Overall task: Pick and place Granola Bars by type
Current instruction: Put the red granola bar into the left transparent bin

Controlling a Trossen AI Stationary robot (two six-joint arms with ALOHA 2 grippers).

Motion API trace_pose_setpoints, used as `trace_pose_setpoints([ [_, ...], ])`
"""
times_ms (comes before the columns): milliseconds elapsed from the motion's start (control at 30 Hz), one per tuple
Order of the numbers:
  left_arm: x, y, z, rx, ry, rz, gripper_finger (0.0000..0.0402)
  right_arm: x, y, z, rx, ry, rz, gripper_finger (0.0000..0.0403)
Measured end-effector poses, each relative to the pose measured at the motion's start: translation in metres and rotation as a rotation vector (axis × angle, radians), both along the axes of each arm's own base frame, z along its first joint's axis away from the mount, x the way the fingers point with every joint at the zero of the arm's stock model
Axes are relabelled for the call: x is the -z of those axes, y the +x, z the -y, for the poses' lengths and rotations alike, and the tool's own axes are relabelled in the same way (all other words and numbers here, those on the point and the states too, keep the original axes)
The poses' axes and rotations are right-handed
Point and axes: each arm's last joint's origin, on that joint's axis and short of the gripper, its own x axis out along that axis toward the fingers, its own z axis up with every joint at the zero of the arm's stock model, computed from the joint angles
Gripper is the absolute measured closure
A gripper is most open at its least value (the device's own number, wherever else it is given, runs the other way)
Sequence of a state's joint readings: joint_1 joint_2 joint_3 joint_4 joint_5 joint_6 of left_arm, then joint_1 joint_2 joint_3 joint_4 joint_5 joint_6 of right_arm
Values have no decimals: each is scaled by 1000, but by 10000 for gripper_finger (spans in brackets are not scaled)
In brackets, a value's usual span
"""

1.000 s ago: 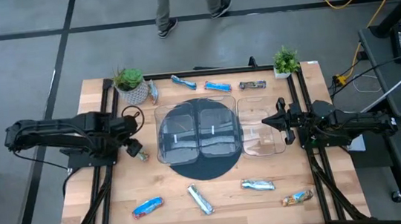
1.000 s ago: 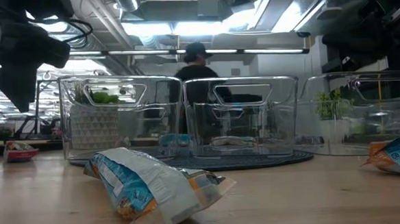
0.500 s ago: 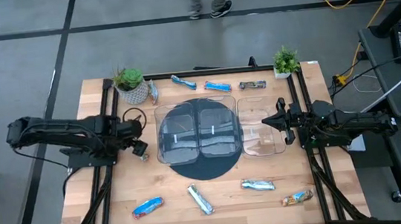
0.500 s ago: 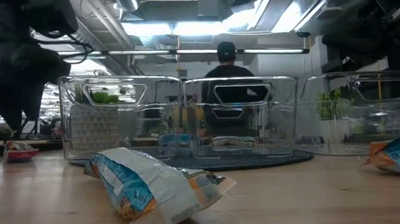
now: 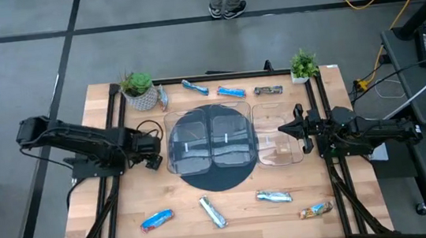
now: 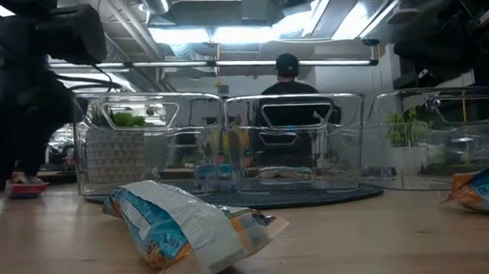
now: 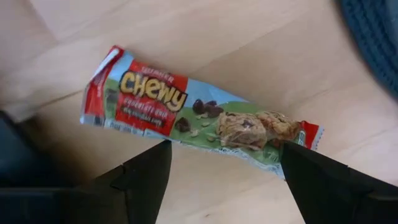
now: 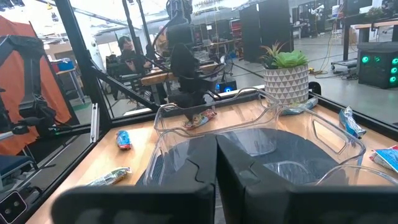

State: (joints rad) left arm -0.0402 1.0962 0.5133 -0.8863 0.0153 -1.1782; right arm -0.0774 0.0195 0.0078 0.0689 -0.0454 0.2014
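Your left gripper hangs over a red-and-green Chewy bar on the wooden table, fingers spread wide either side of it, holding nothing. In the high view that is left of centre, beside the left clear tray. Along the bottom edge lie a blue bar, two silver-blue bars and an orange bar. Your right gripper waits at right of centre, over the right-hand tray; its fingers are shut. Four more bars line the top edge.
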Motion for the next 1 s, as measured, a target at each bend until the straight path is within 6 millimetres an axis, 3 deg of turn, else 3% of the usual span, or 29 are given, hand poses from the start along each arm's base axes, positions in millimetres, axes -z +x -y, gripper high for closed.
trace_pose_setpoints([
  [300, 16, 14, 6, -29, 34, -48, 118, 0, 0, 0, 0, 0, 0, 395],
  [433, 19, 15, 9, -28, 39, -60, 137, 0, 0, 0, 0, 0, 0, 395],
  [567, 19, 16, 12, -24, 42, -56, 185, 0, 0, 0, 0, 0, 0, 395],
  [833, 15, 18, 16, 0, 38, -55, 321, 0, 0, 0, 0, 0, 0, 395],
  [1000, 8, 22, 17, 21, 37, -50, 365, 0, 0, 0, 0, 0, 0, 395],
])
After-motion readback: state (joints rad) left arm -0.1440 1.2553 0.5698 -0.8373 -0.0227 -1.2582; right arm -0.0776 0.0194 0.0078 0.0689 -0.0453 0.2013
